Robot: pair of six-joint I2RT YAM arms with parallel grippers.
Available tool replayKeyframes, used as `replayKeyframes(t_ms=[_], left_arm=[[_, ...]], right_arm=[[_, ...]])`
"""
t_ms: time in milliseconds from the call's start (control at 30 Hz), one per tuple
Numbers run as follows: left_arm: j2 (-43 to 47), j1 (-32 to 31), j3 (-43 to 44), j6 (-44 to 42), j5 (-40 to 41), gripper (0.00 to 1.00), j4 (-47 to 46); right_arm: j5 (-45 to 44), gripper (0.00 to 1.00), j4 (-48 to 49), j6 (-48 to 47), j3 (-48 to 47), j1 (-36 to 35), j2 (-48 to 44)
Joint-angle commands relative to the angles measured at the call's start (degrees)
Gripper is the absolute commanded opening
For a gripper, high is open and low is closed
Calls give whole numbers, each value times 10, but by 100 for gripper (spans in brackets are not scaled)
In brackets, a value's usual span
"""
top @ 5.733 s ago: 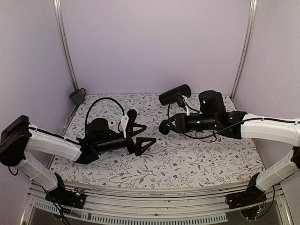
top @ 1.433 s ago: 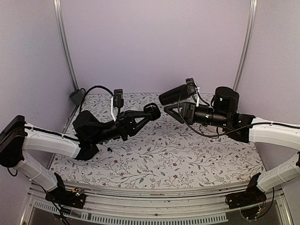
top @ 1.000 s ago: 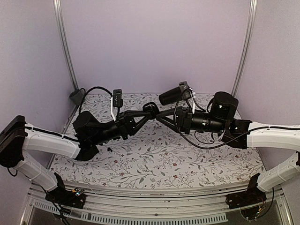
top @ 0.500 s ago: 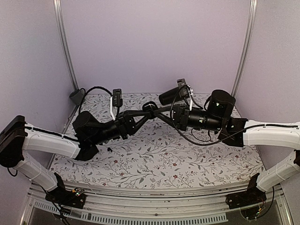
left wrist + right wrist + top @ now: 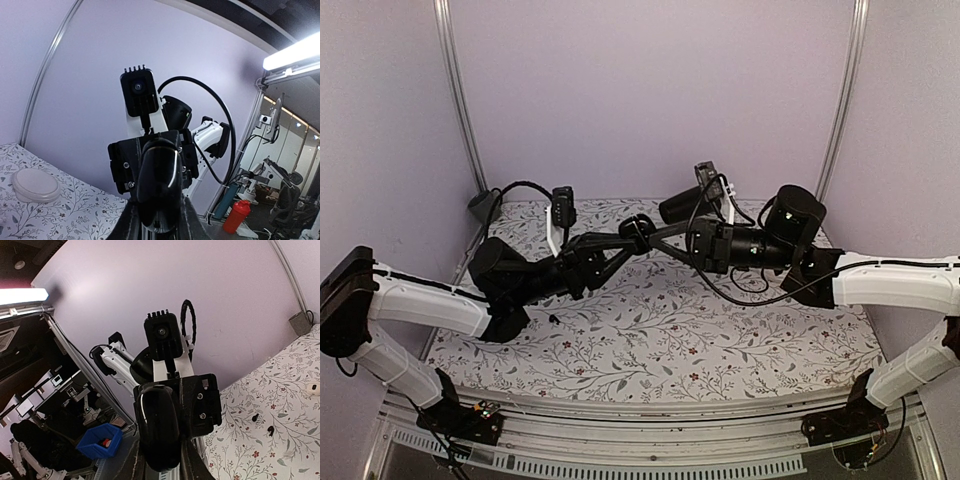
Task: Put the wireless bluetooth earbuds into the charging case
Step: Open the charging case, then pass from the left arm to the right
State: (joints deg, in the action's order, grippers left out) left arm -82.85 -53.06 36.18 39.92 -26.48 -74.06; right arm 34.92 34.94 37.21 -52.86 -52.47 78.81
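From above, the right gripper (image 5: 654,234) has swung across and pinched onto the glossy black oval charging case (image 5: 639,227). The left gripper (image 5: 628,236) keeps the case clamped in mid-air over the flower-printed table cover (image 5: 720,340).

In the left wrist view, the case sits squeezed between that gripper's own fingers. Its lid looks closed, though the seam is hard to make out.

In the right wrist view, the same case sits between its fingers, and two tiny glossy black bean-shaped earbuds (image 5: 255,417) lie loose on the table cover. This two-handed hold probably prepares for opening the lid.
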Motion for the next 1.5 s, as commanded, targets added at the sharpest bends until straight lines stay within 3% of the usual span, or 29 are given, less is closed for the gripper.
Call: replayKeyframes(t_ms=[0, 233, 633, 867, 967, 1067, 1467], left_arm=[[10, -3, 0, -5, -52, 0, -37], [14, -3, -3, 1, -62, 0, -54], [21, -3, -10, 2, -50, 0, -54], [27, 0, -12, -1, -3, 0, -27], [27, -1, -7, -3, -1, 0, -13], [26, -1, -5, -4, 4, 0, -4], [24, 0, -7, -3, 9, 0, 6]], right_arm=[[46, 9, 36, 49, -11, 4, 7], [-22, 27, -3, 36, 8, 5, -18], [-90, 36, -75, -16, 10, 4, -49], [-113, 49, -90, -46, 0, -18, -60], [-124, 46, -101, -55, -7, -23, -58], [-137, 35, -111, -64, -19, -29, -49], [-155, 20, -135, -88, -48, -44, -29]])
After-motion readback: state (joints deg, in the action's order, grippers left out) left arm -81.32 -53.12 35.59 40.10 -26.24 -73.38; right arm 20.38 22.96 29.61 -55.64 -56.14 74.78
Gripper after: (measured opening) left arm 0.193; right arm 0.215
